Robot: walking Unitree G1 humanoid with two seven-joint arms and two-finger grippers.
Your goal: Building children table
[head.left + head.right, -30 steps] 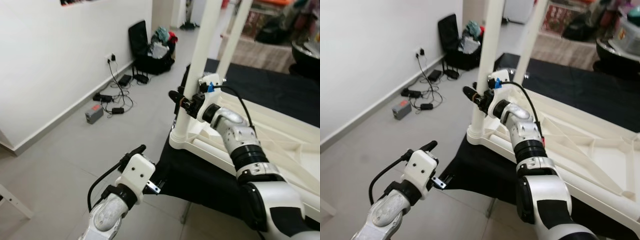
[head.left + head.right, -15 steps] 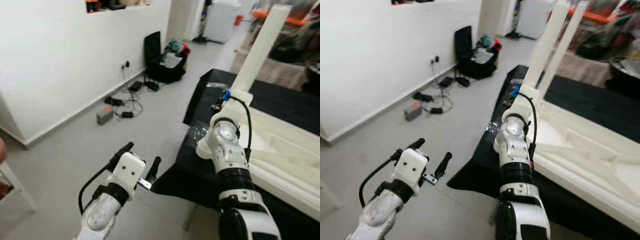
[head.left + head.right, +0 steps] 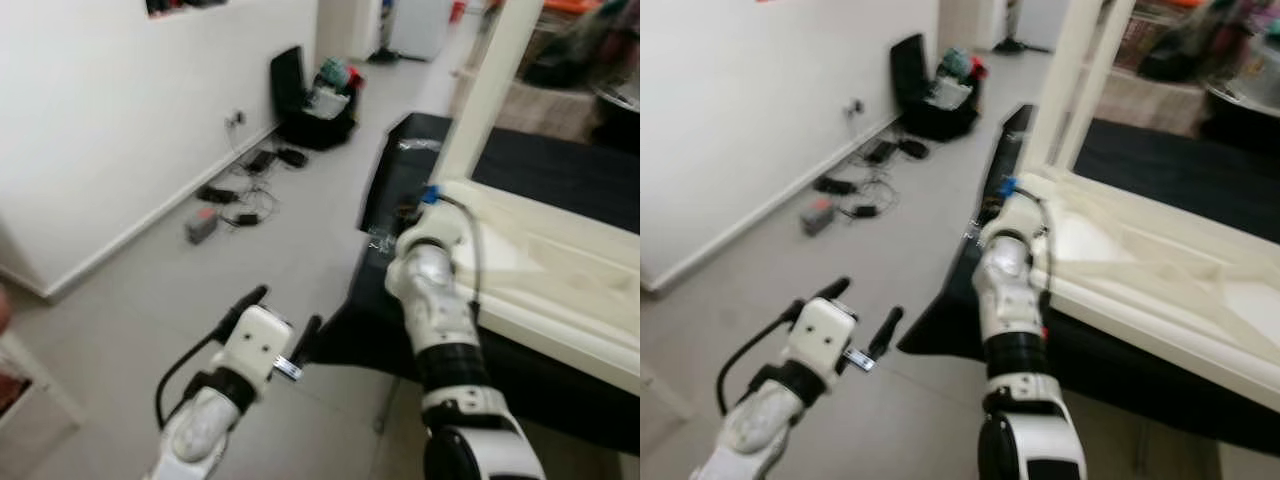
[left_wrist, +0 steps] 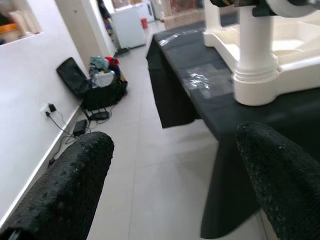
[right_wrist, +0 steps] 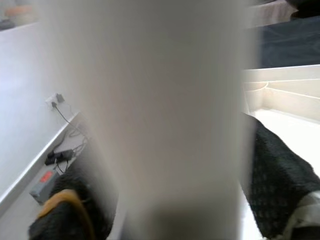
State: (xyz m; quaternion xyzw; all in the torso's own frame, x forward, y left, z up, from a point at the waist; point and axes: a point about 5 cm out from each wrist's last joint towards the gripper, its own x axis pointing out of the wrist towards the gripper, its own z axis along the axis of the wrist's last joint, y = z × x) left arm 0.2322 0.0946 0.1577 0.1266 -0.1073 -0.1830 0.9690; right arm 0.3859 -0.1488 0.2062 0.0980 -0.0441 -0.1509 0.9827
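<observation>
Nearest me, my left tool (image 3: 283,325) hovers over the grey tiled floor (image 3: 150,270), fingers apart and empty. Beyond it, my right tool (image 5: 185,200) is clamped on the upright cream plastic table leg (image 3: 490,85) at a corner of the upturned cream tabletop (image 3: 560,270), on the black-draped bench (image 3: 545,170). I judge I'm seating this leg; next it needs firm pressing or twisting home.

A black bag (image 3: 312,100) stuffed with clothes sits on the grey tiled floor (image 3: 150,300) against the white wall (image 3: 100,120). Nearer along the skirting lie tangled black cables (image 3: 235,190) (one runs up to a wall socket) and a small grey box (image 3: 201,226).
</observation>
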